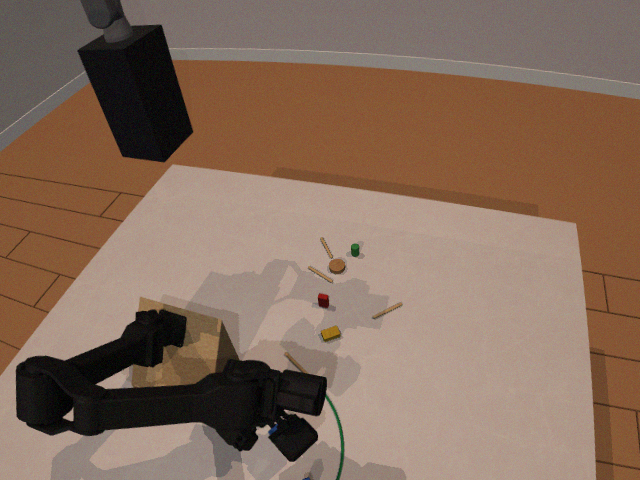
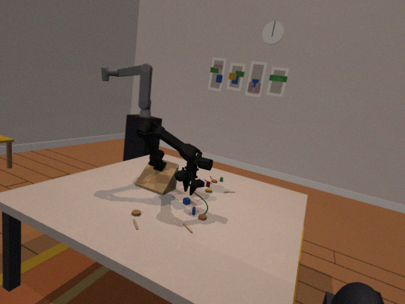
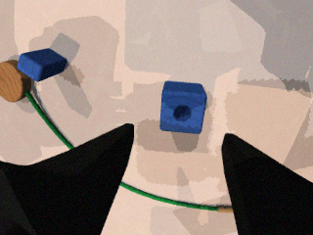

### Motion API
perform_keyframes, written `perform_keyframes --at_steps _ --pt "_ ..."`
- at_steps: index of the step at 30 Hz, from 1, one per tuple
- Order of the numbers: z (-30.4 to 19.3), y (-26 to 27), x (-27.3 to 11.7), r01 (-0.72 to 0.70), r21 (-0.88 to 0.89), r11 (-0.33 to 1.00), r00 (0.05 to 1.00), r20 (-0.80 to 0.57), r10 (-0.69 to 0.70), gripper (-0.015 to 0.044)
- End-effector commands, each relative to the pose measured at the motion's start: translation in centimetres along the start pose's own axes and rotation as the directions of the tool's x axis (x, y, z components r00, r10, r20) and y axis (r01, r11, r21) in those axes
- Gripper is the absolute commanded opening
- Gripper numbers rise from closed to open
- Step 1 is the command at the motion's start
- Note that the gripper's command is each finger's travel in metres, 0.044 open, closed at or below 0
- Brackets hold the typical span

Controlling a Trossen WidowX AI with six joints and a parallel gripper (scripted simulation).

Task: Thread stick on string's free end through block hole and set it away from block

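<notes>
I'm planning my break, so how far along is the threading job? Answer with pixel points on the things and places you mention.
Nothing looks threaded: the green string (image 1: pixel 341 434) (image 2: pixel 207 204) (image 3: pixel 163 200) curves past the blue block (image 2: pixel 186 201) (image 3: pixel 183 108). In hand: nothing; the fingers are parted above the table (image 1: pixel 465 361) (image 2: pixel 98 228). Left: grasping the stick, threading, pulling through, setting down, releasing.

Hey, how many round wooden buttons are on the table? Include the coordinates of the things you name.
3. The string button (image 2: pixel 202 217) (image 3: pixel 11 82) ends the green string (image 1: pixel 342 445) (image 2: pixel 207 207) (image 3: pixel 49 122); the far button (image 1: pixel 337 266) (image 2: pixel 214 180) is near the green cylinder (image 1: pixel 355 250) (image 2: pixel 221 179); the third button (image 2: pixel 136 213) is by a loose stick (image 2: pixel 135 224). Others may be hidden.
</notes>
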State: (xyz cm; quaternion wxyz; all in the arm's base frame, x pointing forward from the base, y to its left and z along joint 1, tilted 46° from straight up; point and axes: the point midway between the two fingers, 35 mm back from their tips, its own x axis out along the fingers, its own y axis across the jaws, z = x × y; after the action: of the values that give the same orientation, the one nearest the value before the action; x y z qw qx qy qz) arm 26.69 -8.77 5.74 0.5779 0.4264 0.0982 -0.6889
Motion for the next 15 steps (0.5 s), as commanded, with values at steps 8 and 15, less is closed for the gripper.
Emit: perform_keyframes --at_steps 8,15 --pt "-0.1 -0.2 2.1 0.006 -0.013 1.000 1.000 0.004 -0.006 0.0236" --pt "0.0 -0.3 3.3 0.005 -0.013 1.000 1.000 0.006 -0.005 0.0236"
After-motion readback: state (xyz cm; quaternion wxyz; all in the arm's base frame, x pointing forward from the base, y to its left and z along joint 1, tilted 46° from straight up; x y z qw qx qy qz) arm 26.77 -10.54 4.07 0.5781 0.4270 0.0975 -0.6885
